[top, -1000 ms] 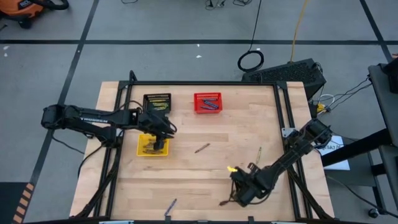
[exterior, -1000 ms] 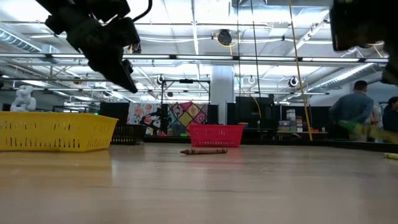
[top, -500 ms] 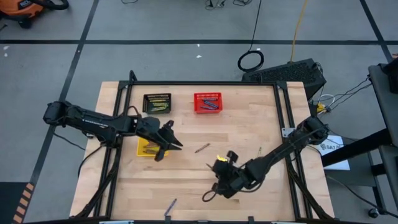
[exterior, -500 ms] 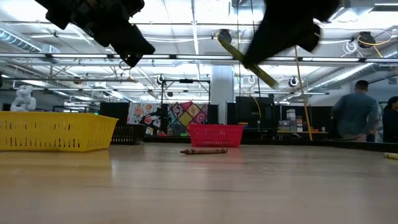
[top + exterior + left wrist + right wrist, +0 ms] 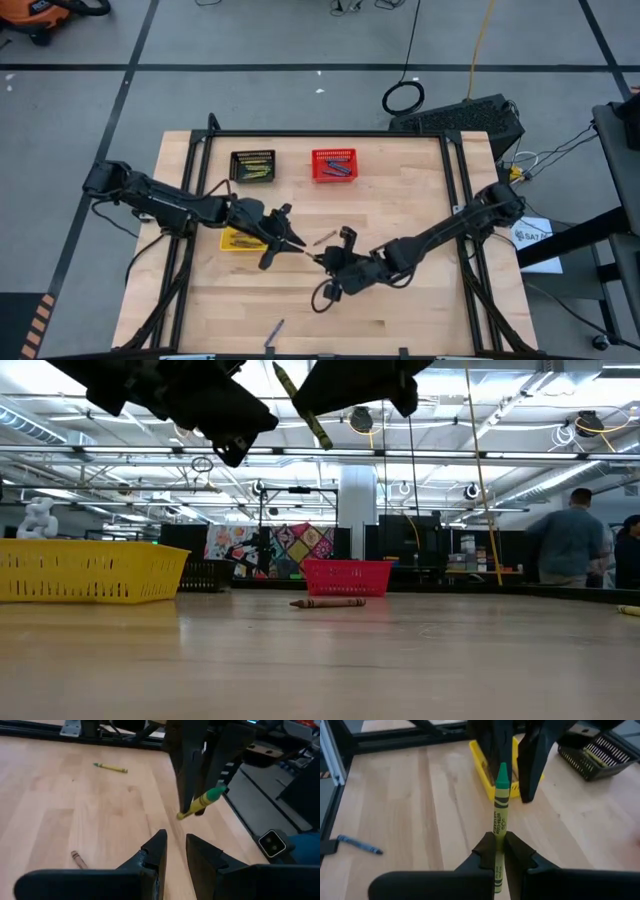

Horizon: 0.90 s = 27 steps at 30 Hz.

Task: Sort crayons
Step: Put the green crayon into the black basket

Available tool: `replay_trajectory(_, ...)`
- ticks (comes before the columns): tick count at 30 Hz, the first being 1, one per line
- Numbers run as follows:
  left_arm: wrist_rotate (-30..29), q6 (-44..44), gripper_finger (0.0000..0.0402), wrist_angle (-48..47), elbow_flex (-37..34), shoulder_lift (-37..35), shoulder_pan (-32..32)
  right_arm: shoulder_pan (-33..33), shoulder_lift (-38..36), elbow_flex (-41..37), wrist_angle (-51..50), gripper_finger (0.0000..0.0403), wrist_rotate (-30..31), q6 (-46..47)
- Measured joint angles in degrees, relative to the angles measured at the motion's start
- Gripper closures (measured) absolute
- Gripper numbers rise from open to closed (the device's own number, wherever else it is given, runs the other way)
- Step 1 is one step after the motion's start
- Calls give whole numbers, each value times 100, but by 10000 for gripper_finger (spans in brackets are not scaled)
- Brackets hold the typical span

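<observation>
The right hand point(image 5: 498, 851) pinches a yellow-green crayon point(image 5: 500, 805) near its back end, above the middle of the bench point(image 5: 400, 200). The crayon's green tip points at the left hand point(image 5: 175, 847). That hand's two fingers are spread a little and hold nothing. It hangs just beside the crayon's tip, near the yellow basket point(image 5: 232, 241). A brown crayon point(image 5: 324, 238) lies flat on the bench close to both hands. A blue crayon point(image 5: 359, 845) lies farther from the yellow basket. The black basket point(image 5: 252, 165) and red basket point(image 5: 333, 164) sit beyond the yellow basket.
</observation>
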Motion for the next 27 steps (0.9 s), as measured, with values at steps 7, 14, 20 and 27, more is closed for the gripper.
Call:
replay_trajectory(7, 39, -1, 326, 447, 0, 0, 0, -185, 0, 0, 166, 403, -4, -189)
replay_trajectory(14, 155, 3, 326, 527, 0, 0, 1, -320, 0, 0, 210, 403, -21, -313)
replay_trajectory(20, 154, 9, 326, 724, 0, 0, 5, -410, 0, 0, 575, 403, -79, -601)
replay_trajectory(27, 160, 9, 327, 862, 0, 0, 7, -516, -2, 0, 819, 403, -307, -830)
